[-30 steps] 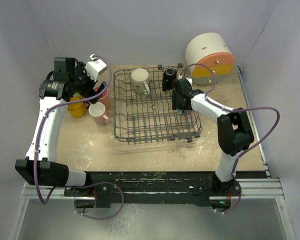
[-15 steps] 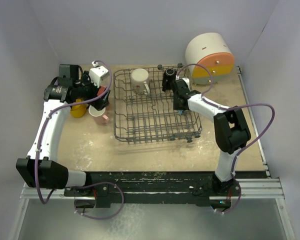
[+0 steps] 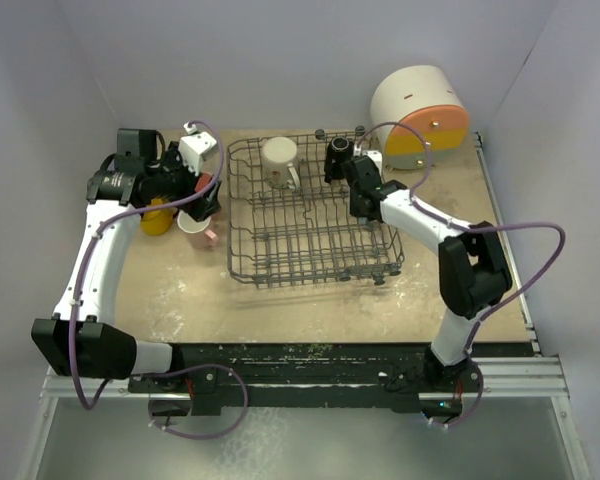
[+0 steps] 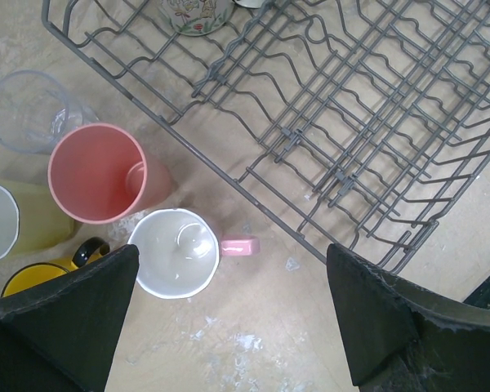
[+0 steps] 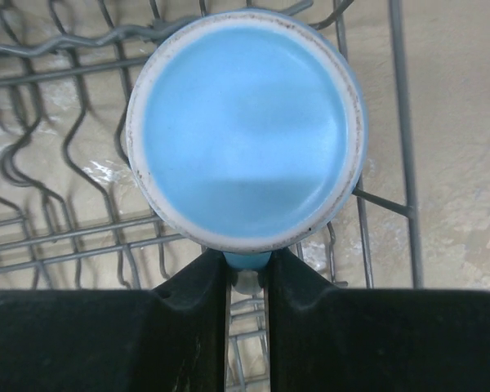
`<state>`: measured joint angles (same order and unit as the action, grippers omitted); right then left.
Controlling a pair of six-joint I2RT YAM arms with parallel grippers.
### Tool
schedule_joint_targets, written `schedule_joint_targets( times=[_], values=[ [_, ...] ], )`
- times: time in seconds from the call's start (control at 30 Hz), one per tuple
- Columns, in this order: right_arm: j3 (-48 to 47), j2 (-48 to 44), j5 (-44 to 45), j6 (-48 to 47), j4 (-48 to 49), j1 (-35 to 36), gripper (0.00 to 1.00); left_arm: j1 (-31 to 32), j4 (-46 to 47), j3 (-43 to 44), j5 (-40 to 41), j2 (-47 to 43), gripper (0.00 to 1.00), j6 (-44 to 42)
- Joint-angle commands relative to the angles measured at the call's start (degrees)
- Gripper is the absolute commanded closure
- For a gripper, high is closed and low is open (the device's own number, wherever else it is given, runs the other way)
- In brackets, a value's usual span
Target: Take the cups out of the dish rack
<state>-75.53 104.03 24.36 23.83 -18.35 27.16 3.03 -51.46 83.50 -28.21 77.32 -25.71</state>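
In the right wrist view a light blue cup (image 5: 245,131) stands upside down in a corner of the dish rack (image 5: 65,237). My right gripper (image 5: 247,265) is shut on its handle. The dark wire dish rack (image 3: 242,272) also holds a cream floral cup (image 3: 279,160) and a black cup (image 3: 338,157) at its far side. My left gripper (image 4: 233,253) hangs open above cups standing on the table left of the rack: a pink-handled mug (image 4: 173,251), a salmon tumbler (image 4: 98,171), a clear glass (image 4: 28,110), a yellow-green cup (image 4: 33,224) and an orange-yellow mug (image 4: 33,278).
A round white container with orange and yellow drawers (image 3: 420,110) stands at the back right, behind the rack. Pale walls close in the table on the left, back and right. Bare tabletop (image 3: 310,315) lies between the rack and the arm bases.
My right gripper's jaws have closed onto the blue cup's handle. The left gripper drifted right, over the group of cups, and then held still, open.
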Motion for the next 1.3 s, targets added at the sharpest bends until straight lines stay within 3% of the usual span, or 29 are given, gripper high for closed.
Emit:
schedule_joint_targets(
  times=[0.0,0.2,0.43,0.6,0.77,1.07,1.27],
  values=[
    [-4.4,-8.4,3.0,0.1,1.7,0.7,1.0,0.0,2.3,2.1,-1.6,-1.9,0.01,-1.7],
    [-4.9,-16.1,-5.8,2.4,0.9,1.6,1.0,0.0,3.0,1.3,-7.5,-4.3,0.01,-5.8],
    [-2.6,-24.2,-29.0,11.6,3.8,2.6,1.0,0.0,4.7,-3.4,-12.7,-7.4,0.01,-14.6],
    [3.7,-27.9,-47.1,25.4,18.0,2.6,1.0,0.0,6.9,-6.1,-14.0,-9.9,0.01,-16.7],
    [11.5,-28.6,-59.3,41.9,38.3,3.1,1.0,0.0,12.2,-9.4,-18.2,-14.6,0.01,-16.4],
    [17.4,-25.6,-66.4,64.6,67.8,8.0,1.0,0.0,7.2,-3.8,-22.6,-11.8,0.01,-16.1],
    [21.5,-22.7,-65.9,73.9,81.7,11.6,1.0,0.0,10.2,-1.0,-26.0,-12.1,0.01,-8.6]
  ],
)
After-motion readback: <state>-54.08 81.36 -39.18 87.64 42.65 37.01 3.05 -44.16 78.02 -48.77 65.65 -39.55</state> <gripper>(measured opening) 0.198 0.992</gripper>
